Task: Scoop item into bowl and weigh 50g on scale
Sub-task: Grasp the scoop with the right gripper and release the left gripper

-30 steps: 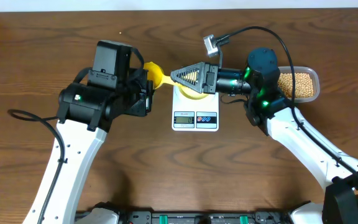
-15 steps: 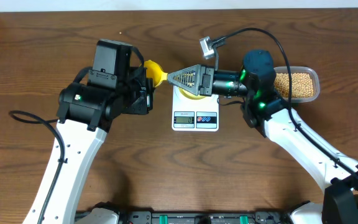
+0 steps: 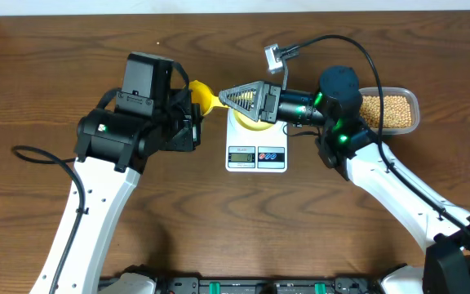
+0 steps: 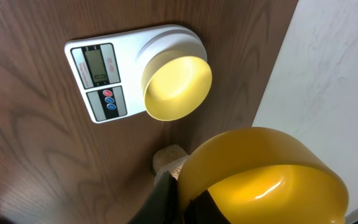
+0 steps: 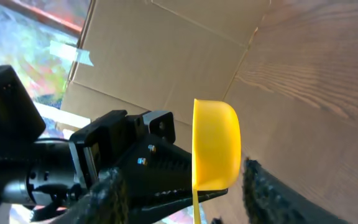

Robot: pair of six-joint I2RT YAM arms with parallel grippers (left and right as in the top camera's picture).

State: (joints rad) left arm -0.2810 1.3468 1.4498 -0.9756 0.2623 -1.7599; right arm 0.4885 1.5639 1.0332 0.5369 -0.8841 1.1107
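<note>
1. Overhead: we see that the right gripper (image 3: 233,96) has slid left over the last second, toward the bright yellow plastic scoop (image 3: 204,96) clamped in the left gripper (image 3: 191,104). It hangs over the pale yellow round bowl (image 3: 255,124) on the white rounded-rectangular digital scale (image 3: 256,151). The small tan beans (image 3: 388,110) lie in the clear plastic tub (image 3: 415,104), well apart.
2. Left wrist: we find the bowl empty on the scale.
3. Right wrist: we see its fingers (image 5: 110,196) apart, with the scoop's handle between them.
</note>
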